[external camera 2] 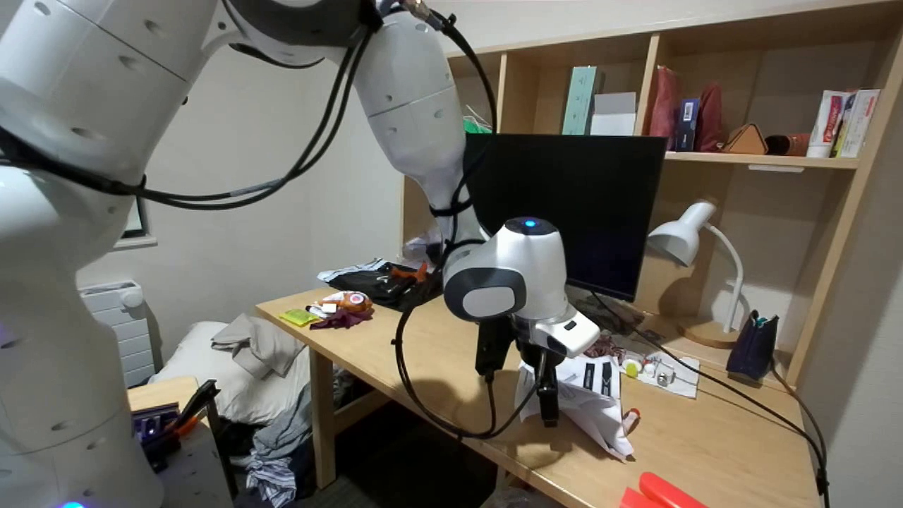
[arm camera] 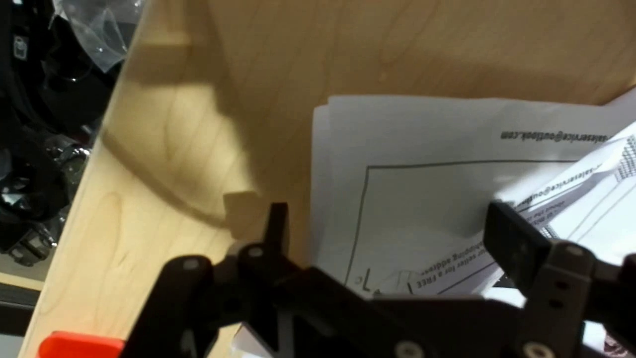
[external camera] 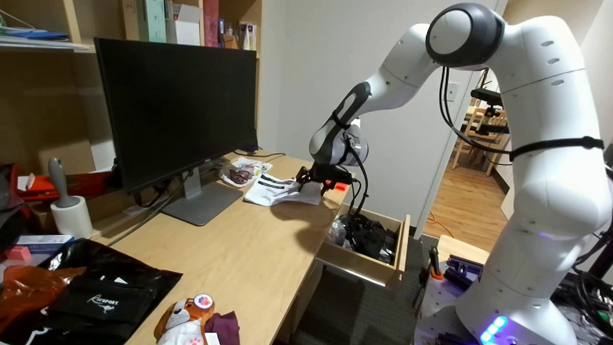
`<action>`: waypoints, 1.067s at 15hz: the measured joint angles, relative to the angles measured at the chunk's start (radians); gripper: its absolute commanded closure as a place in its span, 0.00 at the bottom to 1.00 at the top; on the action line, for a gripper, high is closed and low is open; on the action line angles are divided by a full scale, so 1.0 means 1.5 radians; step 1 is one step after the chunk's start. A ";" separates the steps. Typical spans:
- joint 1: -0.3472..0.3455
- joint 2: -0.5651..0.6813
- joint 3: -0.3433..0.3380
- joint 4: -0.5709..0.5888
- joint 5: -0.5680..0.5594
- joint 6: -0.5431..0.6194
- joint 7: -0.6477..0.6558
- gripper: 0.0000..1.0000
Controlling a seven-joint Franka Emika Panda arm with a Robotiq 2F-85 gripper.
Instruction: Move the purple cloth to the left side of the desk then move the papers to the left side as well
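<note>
We're holding gripper (arm camera: 386, 209) over papers (arm camera: 422, 199), fingers (arm camera: 514, 233) spread, grasping nothing; if pinching only loose fold (arm camera: 581, 181), we may be leaving rest behind.

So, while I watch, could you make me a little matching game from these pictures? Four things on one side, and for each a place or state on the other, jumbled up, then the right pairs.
Things
1. Papers
2. Lamp
3. Purple cloth
4. Drawer

Places and states
A. Beside a toy dog
B. Pulled open
C. Standing upright, to the right of the black monitor, in an exterior view
D. Showing between the spread fingers in the wrist view

Right pairs: 1-D, 2-C, 3-A, 4-B
</note>
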 measured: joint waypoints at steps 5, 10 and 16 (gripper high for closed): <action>-0.046 0.042 0.049 0.030 0.002 0.014 -0.020 0.61; -0.080 0.050 0.094 0.044 0.002 0.017 -0.056 0.91; -0.125 0.041 0.180 0.040 0.002 0.017 -0.123 0.95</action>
